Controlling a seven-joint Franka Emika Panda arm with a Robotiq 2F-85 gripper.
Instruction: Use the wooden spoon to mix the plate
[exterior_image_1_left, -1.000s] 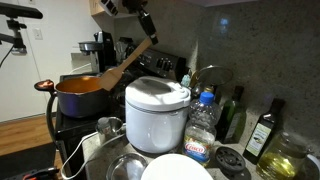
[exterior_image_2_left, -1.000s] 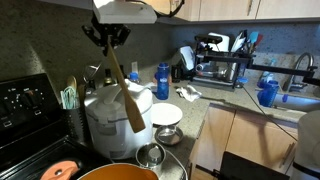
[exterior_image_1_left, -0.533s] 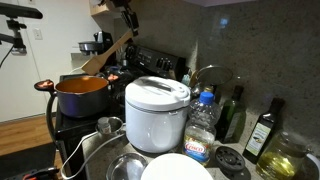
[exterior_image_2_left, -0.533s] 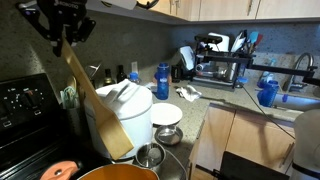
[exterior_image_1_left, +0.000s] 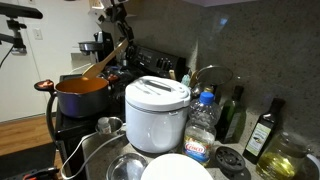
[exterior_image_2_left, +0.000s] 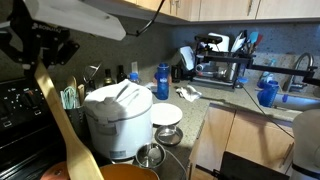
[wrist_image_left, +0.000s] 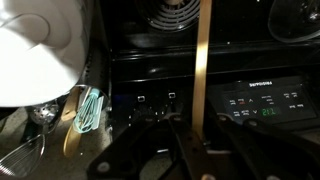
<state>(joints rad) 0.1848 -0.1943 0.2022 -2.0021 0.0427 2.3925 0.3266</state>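
My gripper (exterior_image_1_left: 121, 33) is shut on the handle of the wooden spoon (exterior_image_1_left: 104, 61), which slants down with its head at the rim of the orange pot (exterior_image_1_left: 82, 96) on the stove. In an exterior view the gripper (exterior_image_2_left: 42, 68) holds the spoon (exterior_image_2_left: 63, 122) beside the white rice cooker (exterior_image_2_left: 118, 118). In the wrist view the handle (wrist_image_left: 203, 60) runs straight up from the jaws (wrist_image_left: 195, 125); the head is out of frame. The white plate (exterior_image_1_left: 180, 168) lies at the counter's front, well away from the spoon, and also shows in an exterior view (exterior_image_2_left: 166, 116).
The white rice cooker (exterior_image_1_left: 157, 110) stands between pot and plate. A small metal dish (exterior_image_1_left: 127, 168) lies beside the plate. Bottles (exterior_image_1_left: 204, 118) and an oil bottle (exterior_image_1_left: 264, 132) stand by the wall. The stove control panel (wrist_image_left: 260, 100) is below the gripper.
The gripper has carried the spoon sideways and slightly lower, with its head still at the orange pot.
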